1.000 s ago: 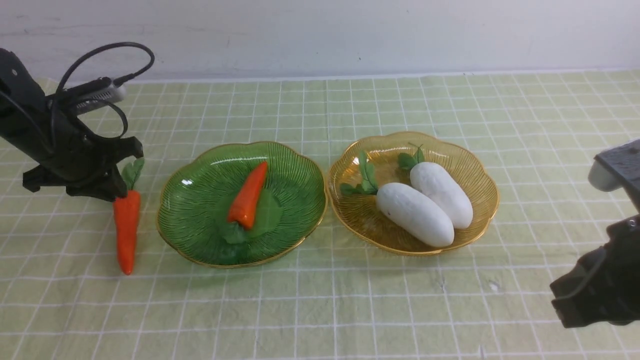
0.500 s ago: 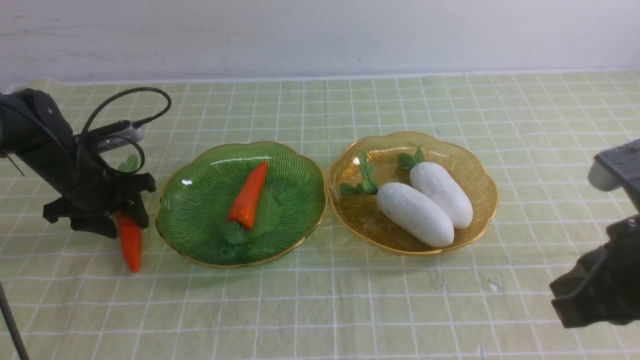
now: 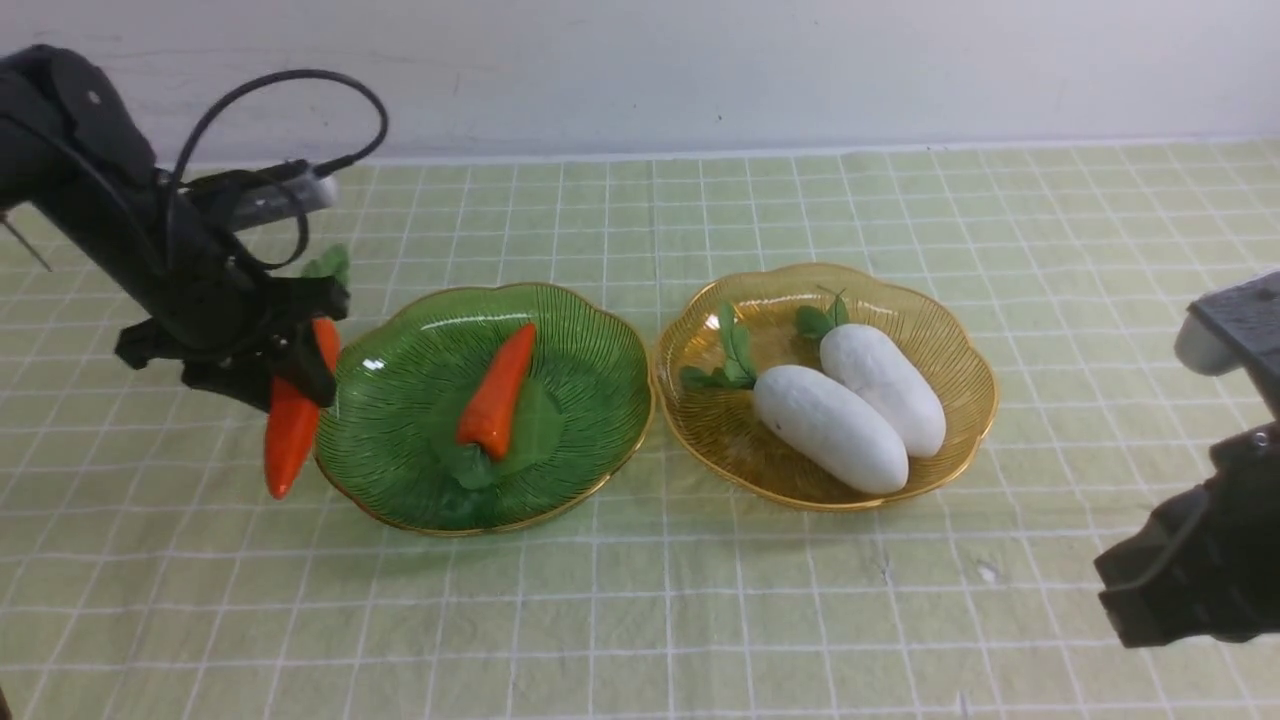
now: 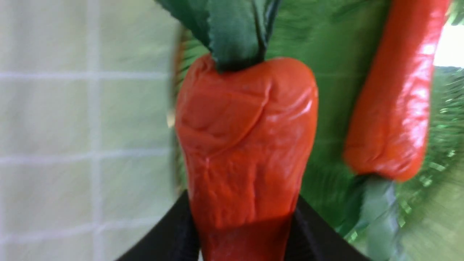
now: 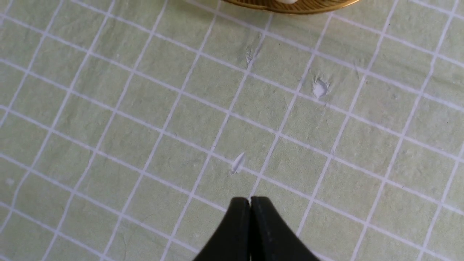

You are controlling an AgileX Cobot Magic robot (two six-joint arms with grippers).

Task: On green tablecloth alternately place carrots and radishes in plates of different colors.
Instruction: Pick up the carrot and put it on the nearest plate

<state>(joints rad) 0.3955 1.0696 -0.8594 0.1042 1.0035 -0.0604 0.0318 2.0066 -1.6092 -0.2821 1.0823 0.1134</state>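
Observation:
My left gripper (image 3: 290, 365) is shut on an orange carrot (image 3: 290, 430) and holds it in the air, tip down, at the left rim of the green plate (image 3: 590, 370). The left wrist view shows the held carrot (image 4: 246, 145) between the black fingers (image 4: 166, 235). A second carrot (image 3: 496, 390) lies in the green plate and shows in the left wrist view (image 4: 395, 94). Two white radishes (image 3: 830, 428) (image 3: 885, 388) lie in the amber-yellow plate (image 3: 960, 340). My right gripper (image 5: 250, 203) is shut and empty, high at the front right over the green tablecloth (image 3: 700, 620).
A white wall (image 3: 700, 70) runs along the cloth's far edge. The left arm's black cable (image 3: 300, 85) loops above the wrist. The amber plate's rim (image 5: 290, 6) shows in the right wrist view, and small tears (image 5: 319, 88) mark the cloth.
My left gripper closed on the carrot lying left of the green plate, lifted it off the cloth and carried it right, to the plate's left rim. The right arm has not moved.

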